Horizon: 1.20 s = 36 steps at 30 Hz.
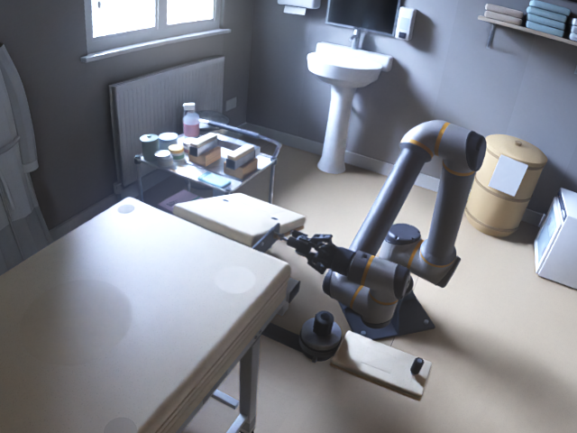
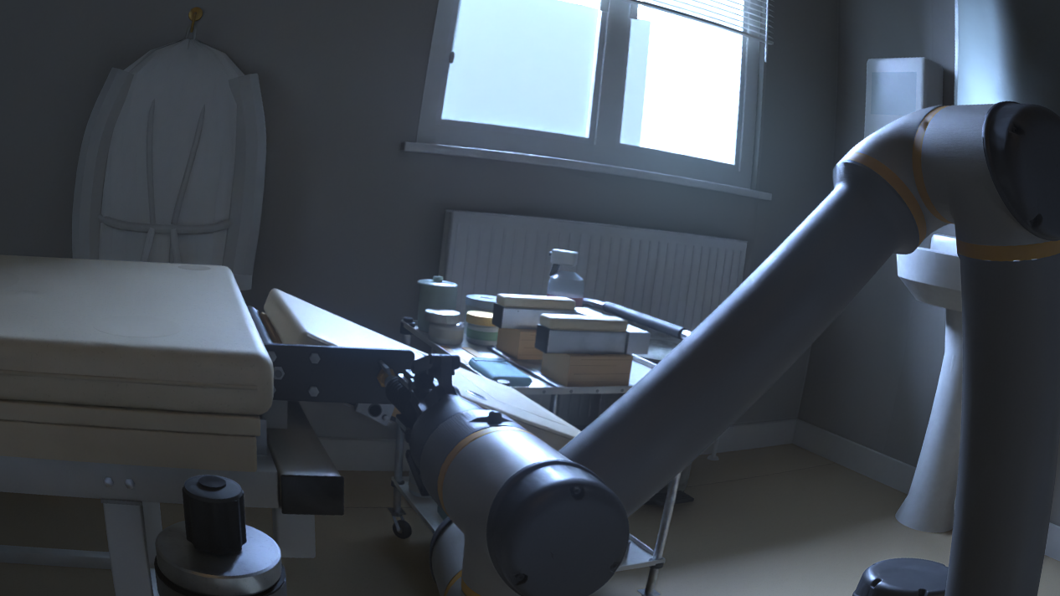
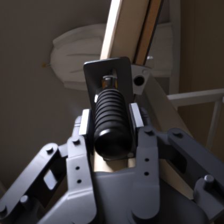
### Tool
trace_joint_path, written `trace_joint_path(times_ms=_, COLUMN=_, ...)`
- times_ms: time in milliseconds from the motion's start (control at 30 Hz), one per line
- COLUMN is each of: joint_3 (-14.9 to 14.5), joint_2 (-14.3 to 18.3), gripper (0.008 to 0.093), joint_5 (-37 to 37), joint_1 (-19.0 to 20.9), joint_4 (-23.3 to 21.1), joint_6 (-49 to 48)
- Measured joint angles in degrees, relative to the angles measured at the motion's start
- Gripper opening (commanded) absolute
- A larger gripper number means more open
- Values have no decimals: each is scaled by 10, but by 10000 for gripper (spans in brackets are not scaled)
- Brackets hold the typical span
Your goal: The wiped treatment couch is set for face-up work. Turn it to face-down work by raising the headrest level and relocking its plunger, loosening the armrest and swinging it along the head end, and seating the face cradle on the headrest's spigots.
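The cream headrest (image 1: pixel 240 217) (image 2: pixel 415 359) slopes down from the head end of the couch (image 1: pixel 126 298). Its ribbed black plunger knob (image 3: pixel 112 120) (image 1: pixel 285 237) sticks out of a dark bracket (image 3: pixel 108 77) (image 2: pixel 341 374) at the headrest's side. The armrest pad (image 1: pixel 380 363) hangs low beside the couch leg, with a round black clamp knob (image 1: pixel 321 326) (image 2: pixel 213 511) at its pivot. The face cradle (image 1: pixel 228 156) (image 2: pixel 571 333) lies on the trolley. My gripper (image 1: pixel 298 242) (image 3: pixel 110 125) (image 2: pixel 415 378) sits around the plunger knob, its fingers open.
Behind the headrest a steel trolley (image 1: pixel 209 163) carries jars, a bottle and boxes. A radiator (image 1: pixel 163 102) and window line the wall. A sink pedestal (image 1: pixel 342 121) and a tan bin (image 1: pixel 505 184) stand behind my arm's base (image 1: pixel 387 317).
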Motion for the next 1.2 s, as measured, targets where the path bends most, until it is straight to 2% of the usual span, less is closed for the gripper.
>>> trace_joint_path(times_ms=700, joint_3=-8, joint_2=5, gripper=423, joint_5=-52, joint_1=52, joint_4=2, joint_6=0)
trace_joint_path(times_ms=967, joint_3=-9, joint_2=6, gripper=423, joint_5=-59, joint_1=59, joint_4=3, joint_6=0)
trace_joint_path(times_ms=1100, joint_3=-9, joint_2=6, gripper=500, joint_5=-59, joint_1=59, joint_4=3, joint_6=0)
trace_joint_path(times_ms=1200, joint_3=-9, joint_2=6, gripper=500, joint_5=-59, joint_1=59, joint_4=3, joint_6=0)
